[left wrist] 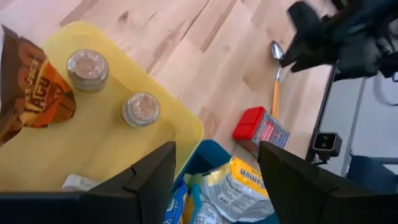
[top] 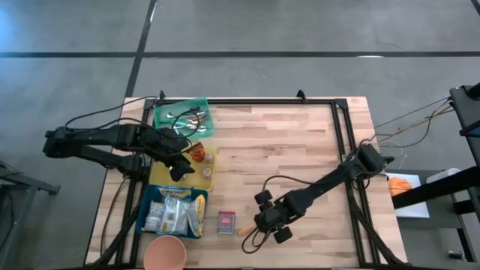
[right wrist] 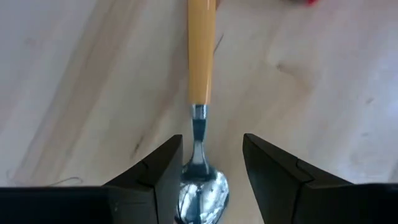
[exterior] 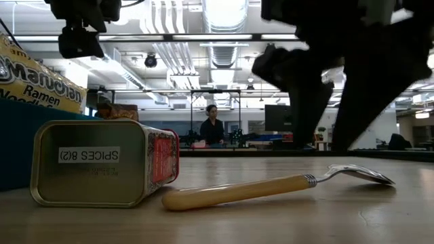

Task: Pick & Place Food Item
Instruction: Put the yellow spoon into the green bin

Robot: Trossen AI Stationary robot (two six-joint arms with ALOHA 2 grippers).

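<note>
A spoon point(right wrist: 201, 56) with a yellow handle and a steel bowl point(right wrist: 203, 190) lies flat on the wooden table near its front edge. My right gripper point(right wrist: 211, 155) stands open over it, pointing steeply down, one finger on each side of the spoon's neck and bowl, touching neither. In the high view this gripper point(top: 264, 217) is over the spoon's bowl. My left gripper point(left wrist: 214, 168) hangs open and empty above the yellow tray point(left wrist: 124, 149), which holds two small jars point(left wrist: 87, 68) and a taco seasoning bag point(left wrist: 31, 87).
A red spice tin point(top: 226, 222) lies on its side left of the spoon. A blue bin point(top: 154, 196) holds ramen packets point(top: 174, 214). A green tray point(top: 184, 118) with cutlery stands at the far left, a pink cup point(top: 165, 253) at the front left. Bare wood spreads to the right.
</note>
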